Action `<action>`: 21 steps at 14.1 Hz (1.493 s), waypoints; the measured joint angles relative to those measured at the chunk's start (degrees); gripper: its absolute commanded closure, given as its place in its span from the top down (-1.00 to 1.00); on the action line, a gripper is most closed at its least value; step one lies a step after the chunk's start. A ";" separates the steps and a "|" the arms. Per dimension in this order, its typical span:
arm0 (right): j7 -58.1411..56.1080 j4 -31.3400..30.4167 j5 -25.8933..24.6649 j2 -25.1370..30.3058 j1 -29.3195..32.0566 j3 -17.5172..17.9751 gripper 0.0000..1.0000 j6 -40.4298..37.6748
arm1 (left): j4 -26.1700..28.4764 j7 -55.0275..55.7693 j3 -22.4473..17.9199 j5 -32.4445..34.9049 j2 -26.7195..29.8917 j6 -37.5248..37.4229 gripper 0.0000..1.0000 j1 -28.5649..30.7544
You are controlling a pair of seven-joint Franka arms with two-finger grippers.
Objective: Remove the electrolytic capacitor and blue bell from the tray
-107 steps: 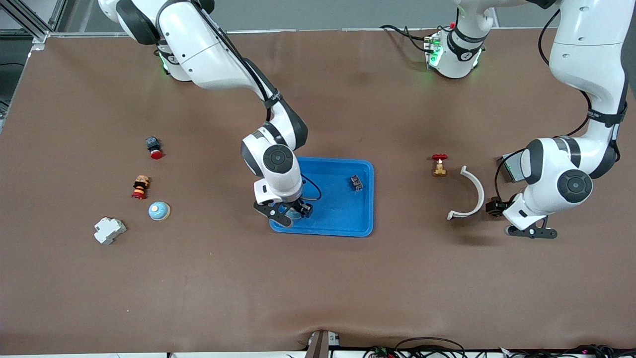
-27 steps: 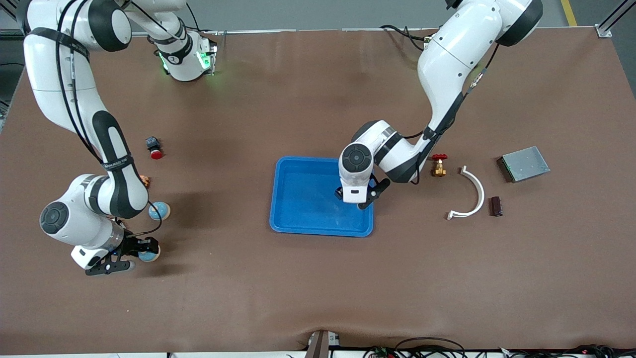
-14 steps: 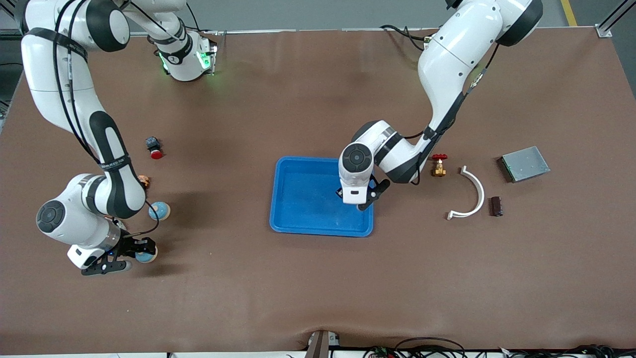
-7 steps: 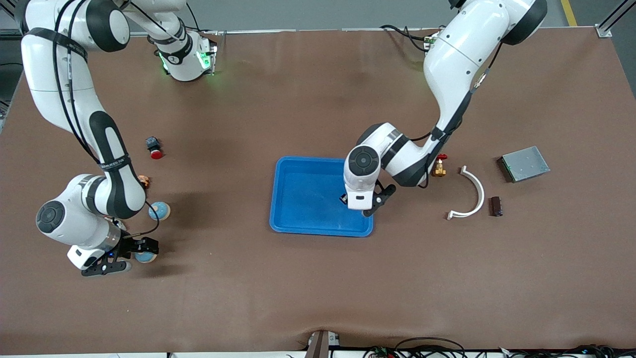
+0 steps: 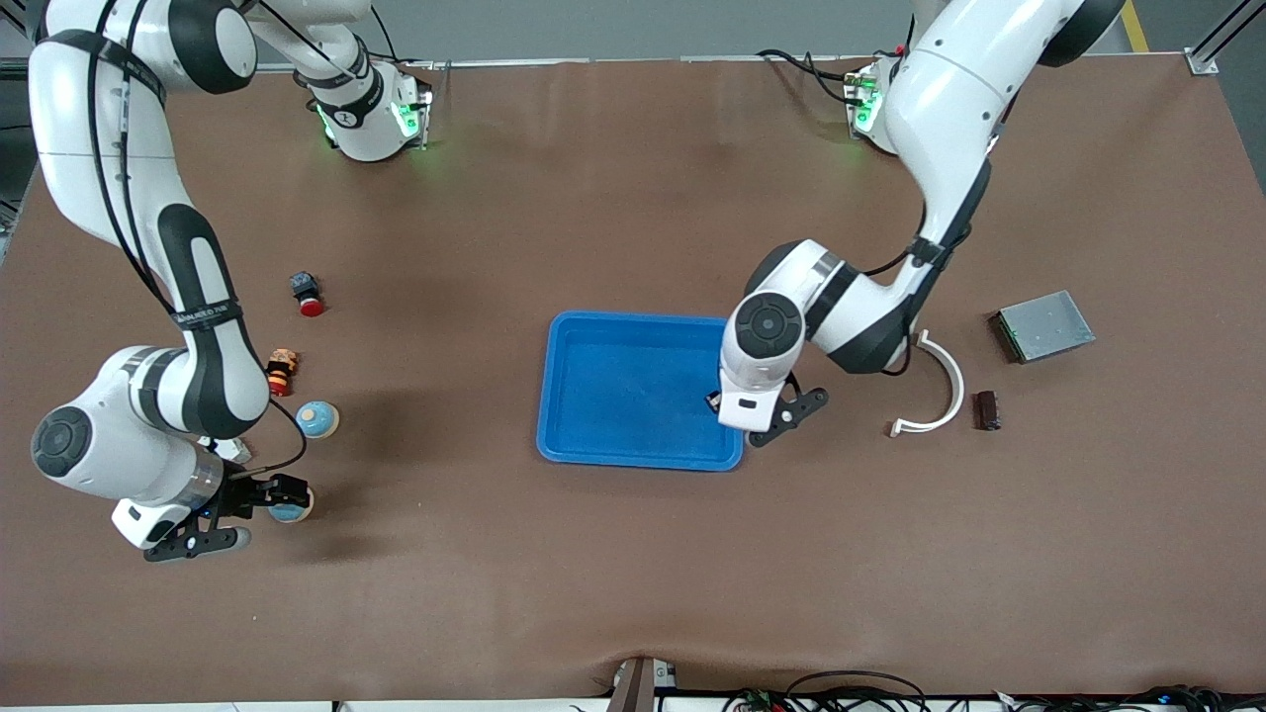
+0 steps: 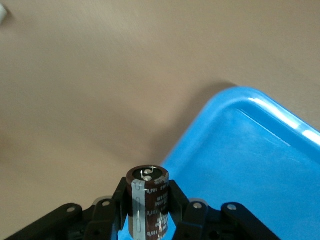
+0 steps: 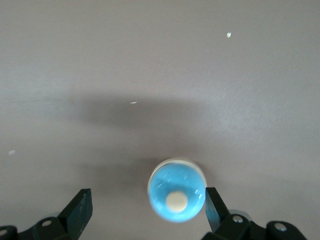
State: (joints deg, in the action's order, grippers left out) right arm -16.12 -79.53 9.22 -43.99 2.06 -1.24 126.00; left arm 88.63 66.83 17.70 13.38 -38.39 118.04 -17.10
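Since half a second ago, right pincer [image 5: 237,512] has spread and backed off; small round blue bell [image 5: 291,508] sits released on brown table [image 5: 633,554], nearest the front camera. Left pincer [image 5: 760,415], clenched on brown cylindrical electrolytic capacitor [image 6: 146,202], has drifted over rim of bright blue plastic tray [image 5: 593,396]. Clear rim fully, then lower gently before opening.

You get even, bright overhead light; soft arm shadows fall on the table [image 5: 633,554], glare streaks the tray [image 6: 280,115], the bell [image 7: 176,196] slightly blurred.
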 measured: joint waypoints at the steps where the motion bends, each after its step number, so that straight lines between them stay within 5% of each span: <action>1: 2.02 1.29 0.00 0.64 -0.09 0.01 1.00 -2.86 | 0.29 -3.43 0.02 0.00 0.97 -0.88 -0.92 1.35; 6: 5.98 4.52 -3.49 8.09 -1.44 -0.01 1.00 -12.84 | 6.79 -17.81 1.73 0.00 7.60 -1.49 -0.92 10.21; 12: 9.98 4.87 -6.53 18.75 -2.10 -0.02 1.00 -26.19 | 17.56 -35.88 14.21 0.19 13.30 -0.02 -0.92 32.19; 21: 12.10 5.04 -8.13 26.30 -1.24 -2.07 1.00 -33.45 | 31.15 -38.77 14.71 12.26 13.00 17.06 -0.92 39.48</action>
State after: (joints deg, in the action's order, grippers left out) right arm -4.02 -74.50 1.09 -17.69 0.82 -3.31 92.54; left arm 119.78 28.06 32.41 25.64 -25.38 135.11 22.38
